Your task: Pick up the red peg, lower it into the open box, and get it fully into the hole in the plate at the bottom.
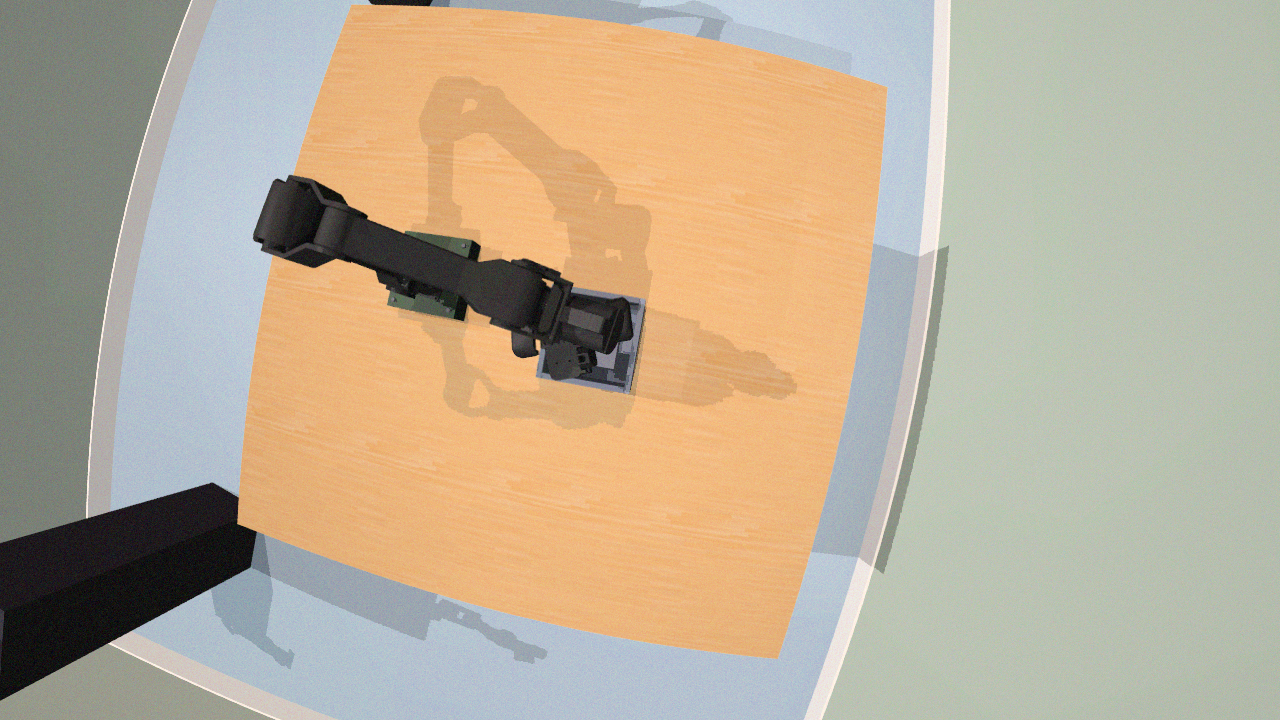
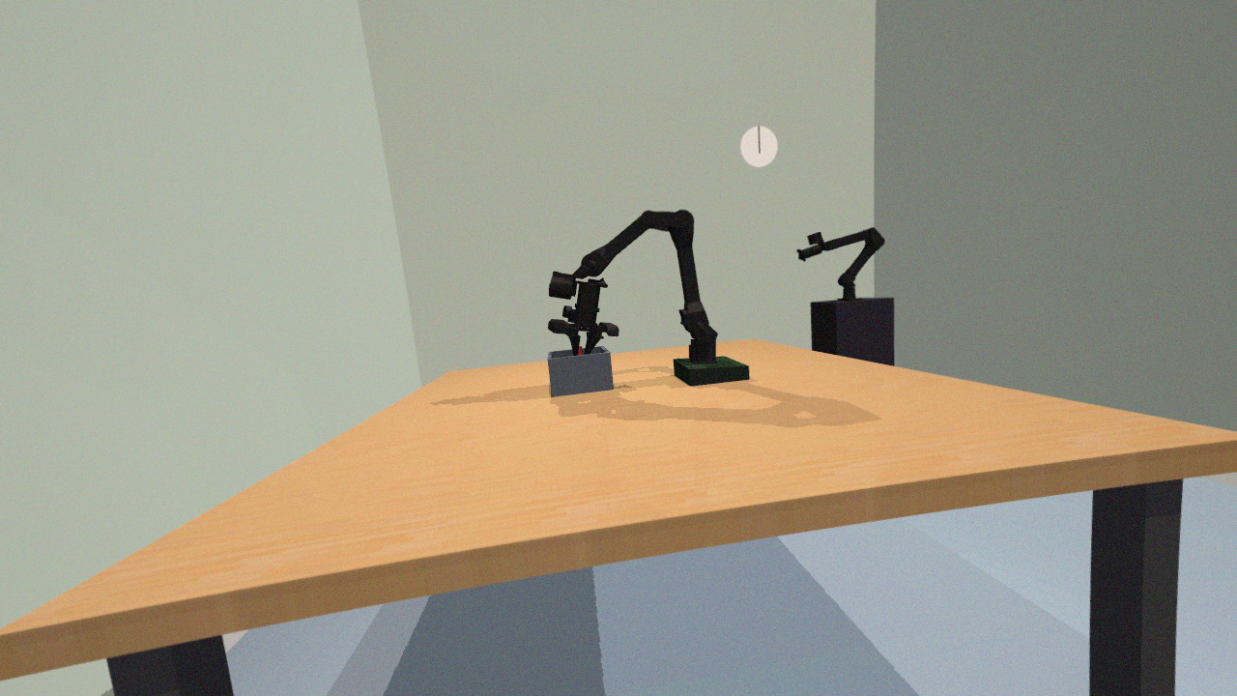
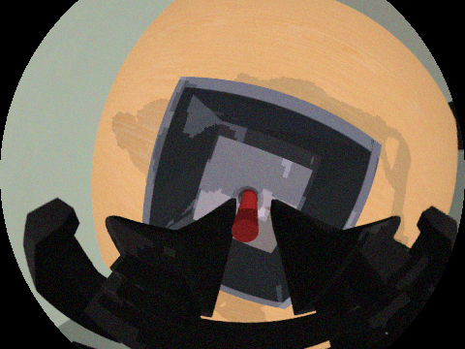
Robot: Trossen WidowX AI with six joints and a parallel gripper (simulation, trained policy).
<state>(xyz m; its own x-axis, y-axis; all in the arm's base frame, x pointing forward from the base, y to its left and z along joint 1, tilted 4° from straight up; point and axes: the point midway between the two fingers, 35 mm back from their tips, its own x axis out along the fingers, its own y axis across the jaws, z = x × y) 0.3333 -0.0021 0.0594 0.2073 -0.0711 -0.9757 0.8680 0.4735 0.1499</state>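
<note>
The red peg stands roughly upright inside the grey box. In the wrist view its lower end meets the hole in the pale plate at the box bottom. How deep it sits is not clear. My gripper reaches down into the box with its fingers parted on both sides of the peg. A gap shows between the peg and each finger, so the gripper is open around it. The peg is hidden under the arm in the top view.
The box walls surround the fingers on all sides. The arm's green base stands on the wooden table beside the box. A second black arm on a dark pedestal stands beyond the table.
</note>
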